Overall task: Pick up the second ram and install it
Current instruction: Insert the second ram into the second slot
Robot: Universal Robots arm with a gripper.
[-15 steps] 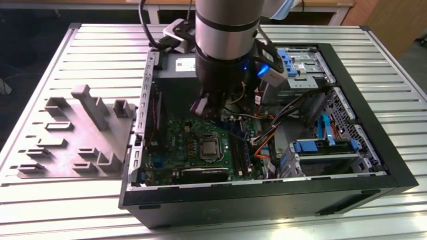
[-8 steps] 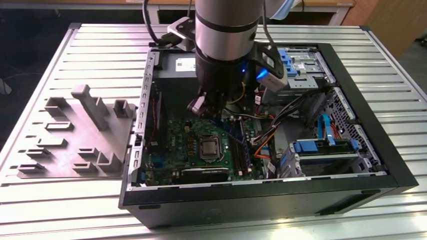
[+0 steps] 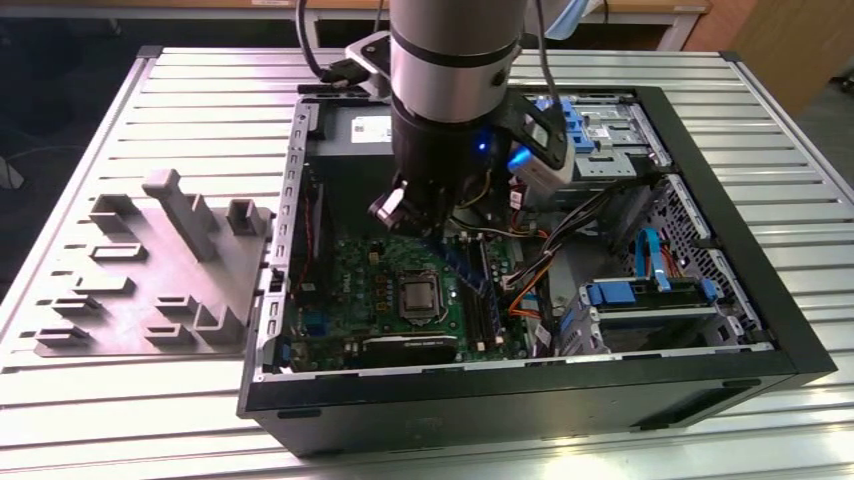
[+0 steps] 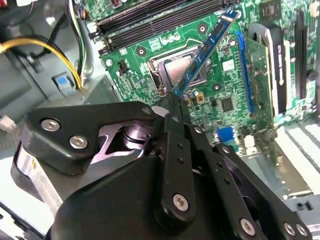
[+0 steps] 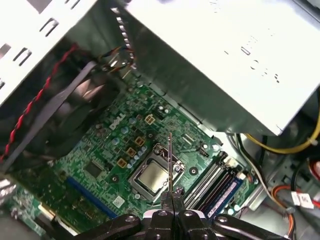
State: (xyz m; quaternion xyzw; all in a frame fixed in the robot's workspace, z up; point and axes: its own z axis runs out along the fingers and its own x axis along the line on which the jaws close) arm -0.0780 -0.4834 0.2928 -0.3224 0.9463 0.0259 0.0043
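Second wrist view: pinched by one end in black hand (image 4: 175, 100), thin dark-blue memory stick (image 4: 205, 50) over green motherboard (image 4: 145, 52). Looks light, stiff, fragile; wants edge grip.

Second wrist view: the fingers (image 4: 175, 145) cover the gripped end of the memory stick (image 4: 204, 53). Exterior view: the arm (image 3: 454, 80) hides part of the power supply (image 3: 352, 128).
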